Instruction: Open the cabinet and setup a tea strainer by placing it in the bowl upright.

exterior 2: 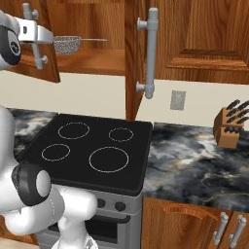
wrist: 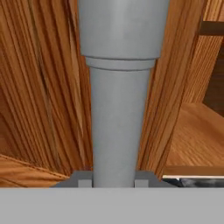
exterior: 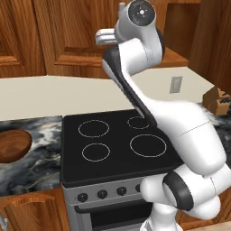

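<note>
So the white arm (exterior: 180,135) is reaching way up and forward, elbow bent, wrist level, and the gripper (wrist: 113,180) has both fingertips clamped around a grey bar.

We note the cabinet (exterior 2: 194,39) as reddish-brown wood, grained, with a satin sheen; its bar handle (wrist: 118,87) is smooth matt grey metal. The tea strainer (exterior 2: 68,44) is silver wire mesh. The bowl (exterior: 13,145) is dark polished wood. The counter (exterior 2: 194,160) looks like glossy veined marble, the stovetop (exterior: 117,140) smooth black.
</note>
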### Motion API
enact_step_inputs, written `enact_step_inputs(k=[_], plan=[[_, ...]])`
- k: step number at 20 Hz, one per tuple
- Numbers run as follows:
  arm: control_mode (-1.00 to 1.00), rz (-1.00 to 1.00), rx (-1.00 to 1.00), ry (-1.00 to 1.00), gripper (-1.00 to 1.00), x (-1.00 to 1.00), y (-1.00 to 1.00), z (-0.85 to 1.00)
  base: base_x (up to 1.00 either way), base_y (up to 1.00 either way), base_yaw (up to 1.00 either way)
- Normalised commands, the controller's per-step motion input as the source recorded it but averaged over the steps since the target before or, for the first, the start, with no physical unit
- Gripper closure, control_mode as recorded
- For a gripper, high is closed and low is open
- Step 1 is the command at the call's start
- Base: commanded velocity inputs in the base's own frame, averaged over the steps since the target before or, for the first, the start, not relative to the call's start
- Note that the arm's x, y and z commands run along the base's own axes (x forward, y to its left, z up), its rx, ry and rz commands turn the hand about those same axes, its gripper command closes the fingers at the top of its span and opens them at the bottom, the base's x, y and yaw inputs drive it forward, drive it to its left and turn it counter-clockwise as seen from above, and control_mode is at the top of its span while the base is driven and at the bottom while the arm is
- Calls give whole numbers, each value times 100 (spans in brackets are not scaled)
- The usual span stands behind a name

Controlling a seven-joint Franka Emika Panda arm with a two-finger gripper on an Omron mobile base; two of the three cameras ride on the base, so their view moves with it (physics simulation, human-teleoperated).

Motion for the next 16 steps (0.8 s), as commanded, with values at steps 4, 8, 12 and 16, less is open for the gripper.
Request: enact_step_inputs(k=[4, 8, 12, 16], plan=[[-100, -1, -5, -1, 100, -99, 35, 2, 0, 0, 0], [-100, 0, -3, 0, 100, -89, 42, 0, 0, 0, 0], [-100, 0, -1, 0, 100, -74, 48, 0, 0, 0, 0], [-100, 0, 0, 1, 100, -43, 48, 0, 0, 0, 0]])
